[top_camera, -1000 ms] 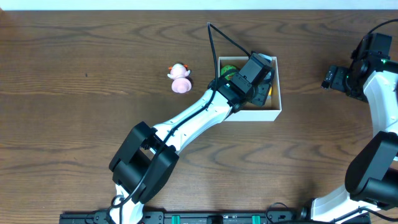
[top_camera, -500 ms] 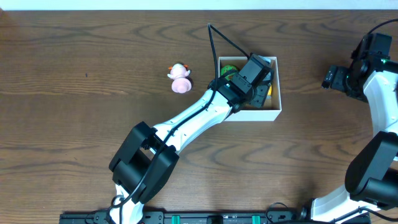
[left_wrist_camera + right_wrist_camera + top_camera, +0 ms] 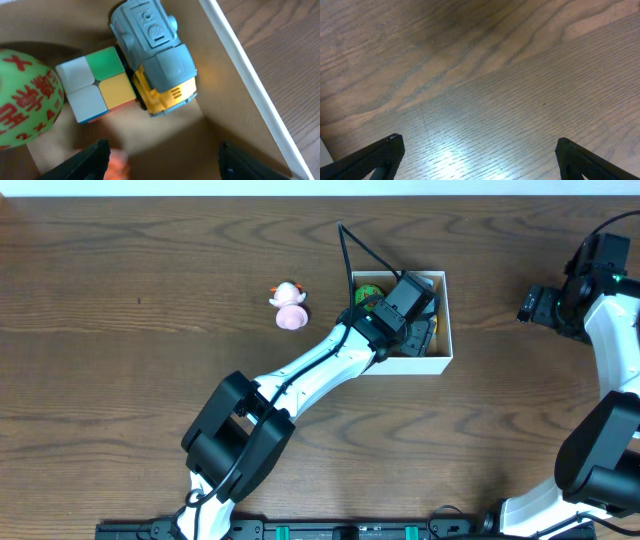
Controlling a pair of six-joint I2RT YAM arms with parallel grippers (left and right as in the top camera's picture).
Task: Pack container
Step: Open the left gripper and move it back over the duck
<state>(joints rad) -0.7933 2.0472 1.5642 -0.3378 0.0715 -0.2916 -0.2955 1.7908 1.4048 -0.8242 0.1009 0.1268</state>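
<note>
White thin walls framed the container [image 3: 447,330], which sat right of centre in the upper half of the overhead view on the dark wooden table [image 3: 120,380]. Its brown cardboard floor held a green ball [image 3: 25,95] with red marks at the left, a cube [image 3: 97,82] showing white, green and yellow squares beside it, and a grey and yellow toy vehicle [image 3: 155,65] touching the cube. The left gripper [image 3: 162,160] hung inside the box, its jaws spread with only cardboard between them; an orange blur sat by 1 finger [image 3: 95,157]. A pink toy [image 3: 289,307] stood on the wood left of the container, apart from it. At the right edge, the right gripper [image 3: 477,155] hovered over bare wood, jaws wide apart and empty
</note>
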